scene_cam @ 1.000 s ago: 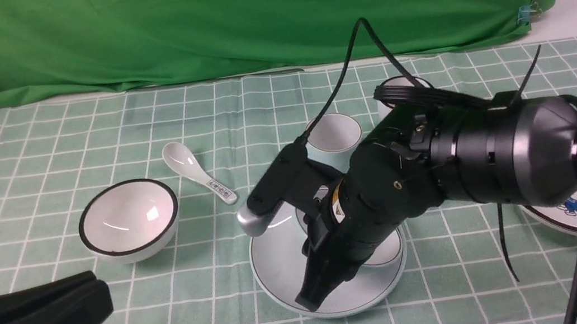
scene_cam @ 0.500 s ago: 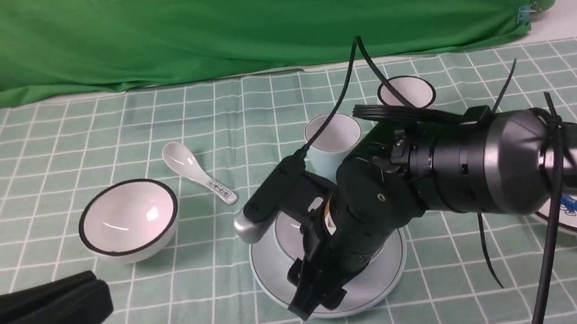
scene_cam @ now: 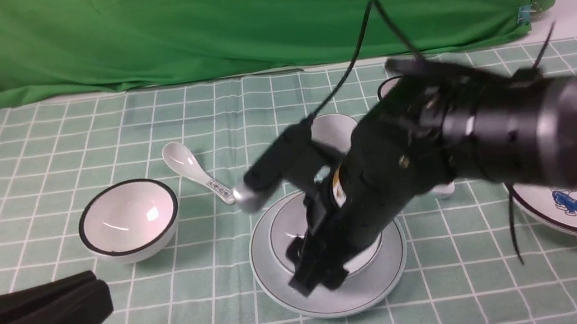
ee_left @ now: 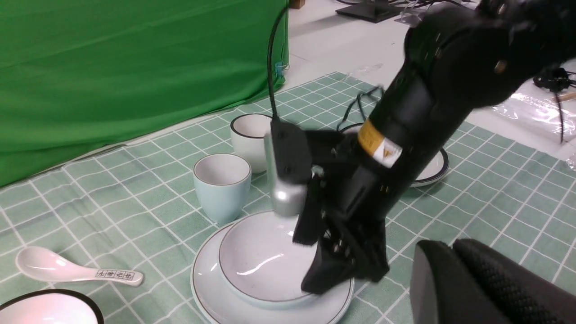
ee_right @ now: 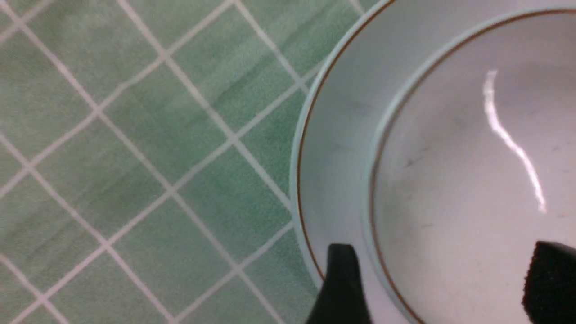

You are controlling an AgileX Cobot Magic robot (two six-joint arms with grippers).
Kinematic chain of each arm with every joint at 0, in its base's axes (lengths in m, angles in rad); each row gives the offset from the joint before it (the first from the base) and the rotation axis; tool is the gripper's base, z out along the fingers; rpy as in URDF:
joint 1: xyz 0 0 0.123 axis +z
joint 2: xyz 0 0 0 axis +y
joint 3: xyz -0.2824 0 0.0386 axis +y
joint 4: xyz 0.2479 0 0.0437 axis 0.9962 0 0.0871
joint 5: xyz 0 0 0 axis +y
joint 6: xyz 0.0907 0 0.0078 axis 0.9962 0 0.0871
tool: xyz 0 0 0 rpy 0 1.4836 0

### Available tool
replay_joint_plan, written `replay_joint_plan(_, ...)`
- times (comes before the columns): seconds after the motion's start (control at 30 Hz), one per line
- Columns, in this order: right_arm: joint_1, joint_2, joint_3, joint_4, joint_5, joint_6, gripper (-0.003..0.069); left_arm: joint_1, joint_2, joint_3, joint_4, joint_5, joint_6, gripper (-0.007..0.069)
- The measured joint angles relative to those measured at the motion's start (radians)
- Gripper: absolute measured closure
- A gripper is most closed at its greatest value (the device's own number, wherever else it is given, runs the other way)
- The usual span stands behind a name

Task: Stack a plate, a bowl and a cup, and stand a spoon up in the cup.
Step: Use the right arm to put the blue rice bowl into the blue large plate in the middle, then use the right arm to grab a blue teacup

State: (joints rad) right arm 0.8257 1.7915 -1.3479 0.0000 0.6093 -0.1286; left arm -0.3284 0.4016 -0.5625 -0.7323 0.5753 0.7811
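Right fingers (scene_cam: pixel 319 281): standing spread wide, gripping nothing, one tip hanging outside the bowl's rim and the other inside it.
Bowl (scene_cam: pixel 289 229): sitting on the plate (scene_cam: pixel 379 287), directly beneath the fingertips.
Cup (ee_left: pixel 222 184): standing upright on the table (scene_cam: pixel 92 133), behind the fingers.
Left fingers (scene_cam: pixel 93 294): lying well aside; closed.

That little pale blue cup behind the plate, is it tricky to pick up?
Probably slippery: the cup looks glazed and has no handle. Likely rigid and breakable, like ceramic. Its base is narrower than its rim, so a hard push might tip it.
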Motion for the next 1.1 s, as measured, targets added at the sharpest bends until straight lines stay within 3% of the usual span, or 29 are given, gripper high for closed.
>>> replay_joint_plan(0.1, -0.01, -0.037, -0.091, -0.014, 0.103, -0.023, 0.0196, 0.0, 0.0, 0.0, 0.0, 0.0, 0.0, 0.0607)
replay_joint_plan(0.17, -0.056, -0.029, -0.206, -0.015, 0.225, -0.075, 0.027, 0.0, 0.0, 0.0, 0.0, 0.0, 0.0, 0.0607)
replay_joint_plan(0.27, -0.105, 0.009, -0.296, -0.019, 0.299, -0.103, 0.03, 0.0, 0.0, 0.0, 0.0, 0.0, 0.0, 0.0607)
replay_joint_plan(0.43, -0.205, 0.168, -0.488, -0.012, 0.386, -0.198, 0.0291, 0.0, 0.0, 0.0, 0.0, 0.0, 0.0, 0.0607)
replay_joint_plan(0.67, -0.239, 0.375, -0.715, 0.049, 0.404, -0.284, 0.0187, 0.0, 0.0, 0.0, 0.0, 0.0, 0.0, 0.0607)
replay_joint_plan(1.1, -0.278, 0.555, -0.801, 0.049, 0.353, -0.31, 0.0274, 0.0, 0.0, 0.0, 0.0, 0.0, 0.0, 0.0607)
